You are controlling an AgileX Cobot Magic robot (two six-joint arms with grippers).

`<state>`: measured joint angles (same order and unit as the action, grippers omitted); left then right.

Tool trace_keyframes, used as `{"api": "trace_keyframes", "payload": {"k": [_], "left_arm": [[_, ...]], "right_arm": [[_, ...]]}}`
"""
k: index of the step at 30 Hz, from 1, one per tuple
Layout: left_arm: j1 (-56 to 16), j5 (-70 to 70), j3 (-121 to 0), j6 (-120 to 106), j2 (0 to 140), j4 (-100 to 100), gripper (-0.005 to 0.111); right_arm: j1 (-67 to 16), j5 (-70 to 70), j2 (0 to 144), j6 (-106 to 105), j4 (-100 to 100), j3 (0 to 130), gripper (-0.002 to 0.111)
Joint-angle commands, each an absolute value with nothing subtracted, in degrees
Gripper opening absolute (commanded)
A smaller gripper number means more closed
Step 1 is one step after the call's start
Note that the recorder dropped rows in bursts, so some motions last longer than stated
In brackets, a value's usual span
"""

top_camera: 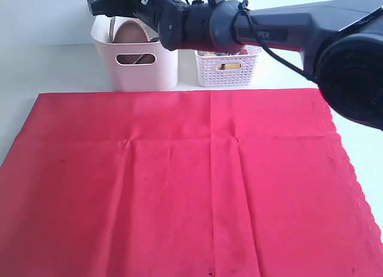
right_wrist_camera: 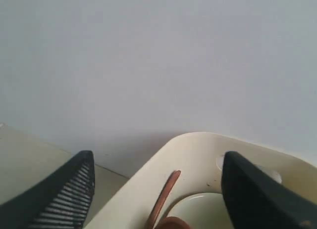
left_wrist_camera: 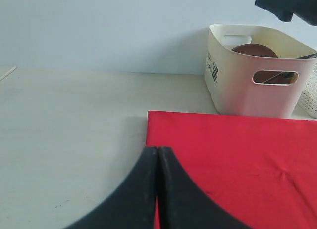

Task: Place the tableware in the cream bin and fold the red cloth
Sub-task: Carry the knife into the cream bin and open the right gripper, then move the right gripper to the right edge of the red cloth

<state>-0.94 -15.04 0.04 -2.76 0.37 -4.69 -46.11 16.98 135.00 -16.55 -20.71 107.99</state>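
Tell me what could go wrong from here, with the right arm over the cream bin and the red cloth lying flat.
1. The right hand hangs open just over the cream bin; pulling back low might clip its rim or the brown plate standing on edge inside.
2. The red cloth has its far edge near the bin; lifting that edge to fold might nudge it.

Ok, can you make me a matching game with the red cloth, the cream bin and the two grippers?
Things:
1. red cloth
2. cream bin
3. left gripper
4. right gripper

States:
A. open, over the cream bin
B. spread flat on the table
C. shut
D. has a brown plate inside

Pairs: 1-B, 2-D, 3-C, 4-A
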Motion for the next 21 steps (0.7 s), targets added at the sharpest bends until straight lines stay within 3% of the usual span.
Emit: {"api": "trace_keyframes", "payload": {"k": [1, 6, 15, 19, 21], "left_arm": [[-0.7, -14.7, 0.0, -2.7, 0.0, -5.2, 0.002], [-0.7, -14.7, 0.0, -2.7, 0.0, -5.2, 0.002], [-0.7, -14.7, 0.0, -2.7, 0.0, -5.2, 0.002], [-0.7, -14.7, 0.0, -2.7, 0.0, -5.2, 0.002], [-0.7, -14.7, 0.0, -2.7, 0.0, -5.2, 0.002]], "right_arm": [[-46.0, 10.4, 129.7, -16.5, -20.7, 108.5, 0.069], [-46.0, 1.0, 123.8, -16.7, -20.6, 108.5, 0.060], [-46.0, -20.8, 114.6, -21.6, -8.9, 108.5, 0.017], [-46.0, -31.5, 112.0, -10.7, 4.5, 108.5, 0.001], [-46.0, -37.8, 110.7, -3.9, 13.6, 108.5, 0.000]]}}
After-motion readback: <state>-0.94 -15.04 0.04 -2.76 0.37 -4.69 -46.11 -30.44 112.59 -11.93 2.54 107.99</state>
